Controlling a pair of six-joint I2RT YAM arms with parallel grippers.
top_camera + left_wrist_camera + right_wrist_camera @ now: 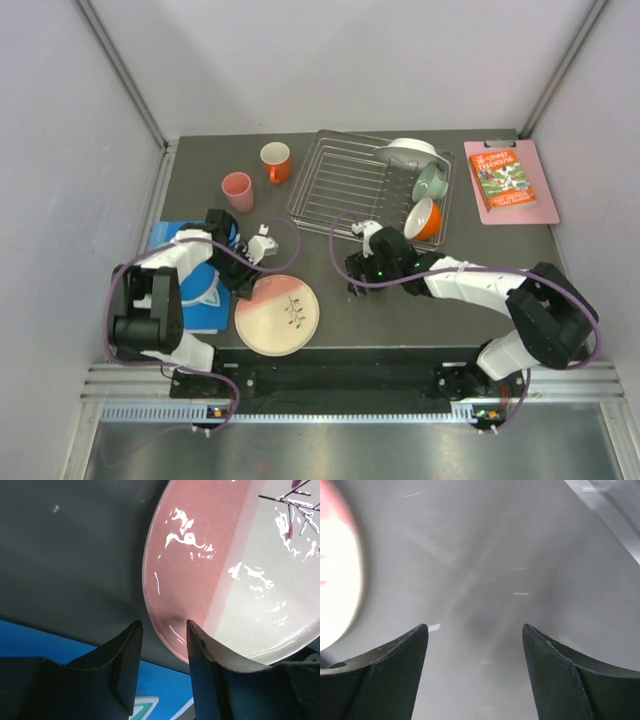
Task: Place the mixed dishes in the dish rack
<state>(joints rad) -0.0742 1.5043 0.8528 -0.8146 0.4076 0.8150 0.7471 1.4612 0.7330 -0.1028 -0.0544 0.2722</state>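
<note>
Chrome wire makes up the dish rack (345,190), a rectangle of thin parallel bars with a raised rim. It sits on the table (330,250) just beyond your right gripper (353,285). That gripper's jaws stand wide apart and hold nothing; its wrist view shows only bare table between the fingers (385,675).

The pink-and-cream plate (278,314), with its twig motif, lies flat between your two grippers, nearer the left one. Your left gripper (262,243) sits at the plate's far left rim with its jaws at a narrow gap. Its wrist view shows the glossy pink rim (170,605) running into that gap, and you cannot tell whether a finger touches it.

The pale grey-white plate (412,152) stands on edge at the rack's far end, well beyond the right gripper. The mint-green bowl (432,182) and the orange bowl (424,218), white inside, lie tilted in the rack, the orange one nearer that gripper. The pink cup (237,190) and orange cup (276,162) sit on the table beyond the left gripper.
</note>
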